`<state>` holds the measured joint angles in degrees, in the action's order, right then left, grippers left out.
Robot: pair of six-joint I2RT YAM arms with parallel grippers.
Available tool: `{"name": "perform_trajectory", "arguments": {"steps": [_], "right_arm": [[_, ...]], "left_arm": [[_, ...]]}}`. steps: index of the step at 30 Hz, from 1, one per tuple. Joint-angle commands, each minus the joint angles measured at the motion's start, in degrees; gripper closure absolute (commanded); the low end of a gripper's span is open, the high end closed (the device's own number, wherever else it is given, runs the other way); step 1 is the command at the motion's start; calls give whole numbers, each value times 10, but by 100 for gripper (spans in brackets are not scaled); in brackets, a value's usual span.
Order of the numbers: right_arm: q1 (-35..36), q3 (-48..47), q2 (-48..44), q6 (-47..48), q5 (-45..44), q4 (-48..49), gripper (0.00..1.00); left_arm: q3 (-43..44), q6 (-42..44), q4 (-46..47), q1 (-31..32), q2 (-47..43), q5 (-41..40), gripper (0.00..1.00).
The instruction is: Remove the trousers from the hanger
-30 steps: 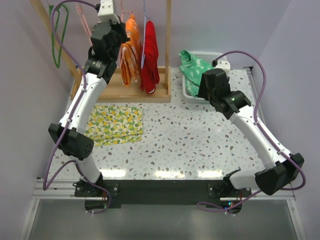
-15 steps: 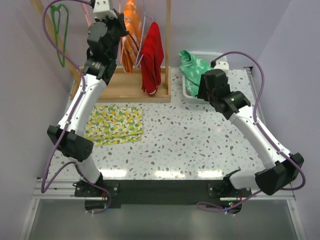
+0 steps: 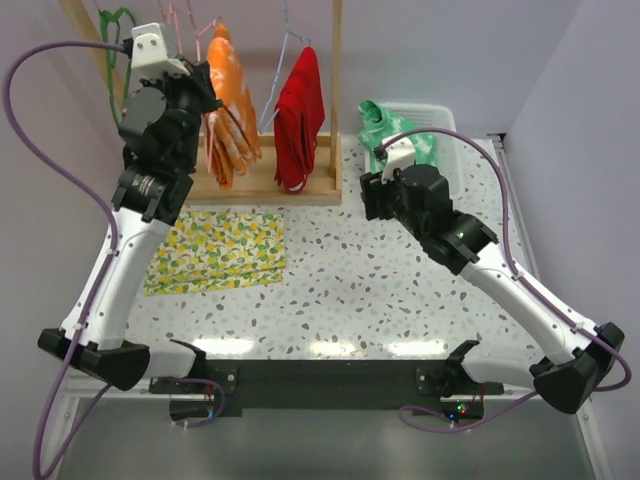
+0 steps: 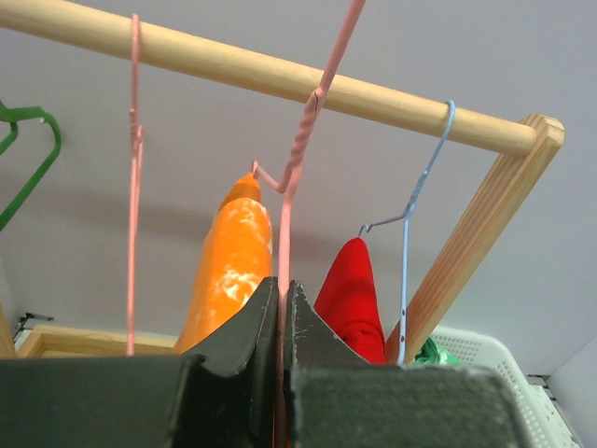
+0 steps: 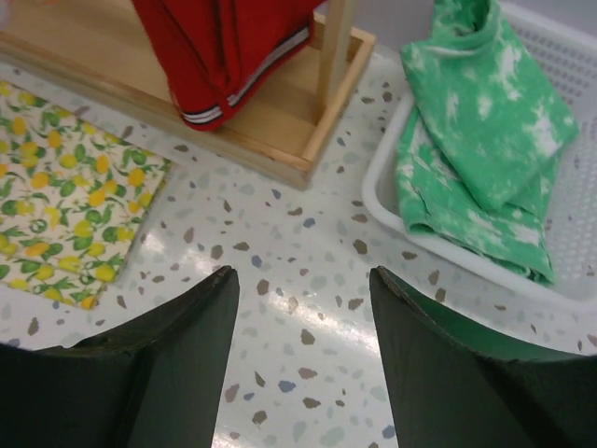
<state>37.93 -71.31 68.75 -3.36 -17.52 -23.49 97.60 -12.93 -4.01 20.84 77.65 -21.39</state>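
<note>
Your left gripper (image 4: 282, 285) is pinched tight on the wire of a pink hanger (image 4: 298, 159), low at the centre of the left wrist view. That wire runs up across the wooden rail (image 4: 233, 65) and out of the top of the frame. The orange trousers (image 4: 233, 261) hang just behind it, left of centre. The red trousers (image 4: 350, 299) hang to their right, under a blue hanger (image 4: 410, 215) hooked over the rail.

In the top view, your left gripper (image 3: 195, 78) sits at the upper left, against the orange trousers (image 3: 228, 100). The red trousers (image 3: 298, 110) hang to their right, apart from them. The green trousers (image 3: 395, 135) lie off the rack, draped over the rim of the white basket (image 3: 447, 128) at the upper right.

Your right gripper (image 5: 300, 280) has its jaws wide with nothing between them, above bare tabletop. The right wrist view shows the red trousers (image 5: 224, 47) at the top, the green trousers (image 5: 485, 121) at the upper right and the lemon-print cloth (image 5: 65, 196) at the left.
</note>
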Motion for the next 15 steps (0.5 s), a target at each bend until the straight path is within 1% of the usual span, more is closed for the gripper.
{"name": "perform_trajectory", "arguments": {"steps": [1, 2, 4, 6, 8, 10, 11, 13, 15], "right_arm": [[49, 12, -23, 52, 45, 93, 37], [58, 13, -22, 58, 49, 107, 37], [92, 13, -18, 70, 43, 122, 37], [123, 17, -15, 75, 42, 155, 37], [142, 20, -11, 75, 40, 191, 36], [168, 18, -2, 74, 32, 213, 35], [174, 15, 8, 73, 29, 232, 34], [192, 7, 24, 73, 21, 247, 34], [203, 2, 45, 72, 19, 275, 34]], "left_arm": [[8, -20, 45, 8, -67, -11, 100], [7, -26, 8, 9, -74, -11, 100], [6, -34, -20, 10, -88, -11, 100], [11, -47, -69, 11, -98, -14, 100], [15, -61, -115, 13, -104, -14, 100], [15, -71, -143, 14, -116, -15, 100], [8, -79, -162, 14, -122, -11, 100], [-13, -85, -171, 18, -150, -9, 100], [-60, -95, -174, 18, -184, -15, 100]]}}
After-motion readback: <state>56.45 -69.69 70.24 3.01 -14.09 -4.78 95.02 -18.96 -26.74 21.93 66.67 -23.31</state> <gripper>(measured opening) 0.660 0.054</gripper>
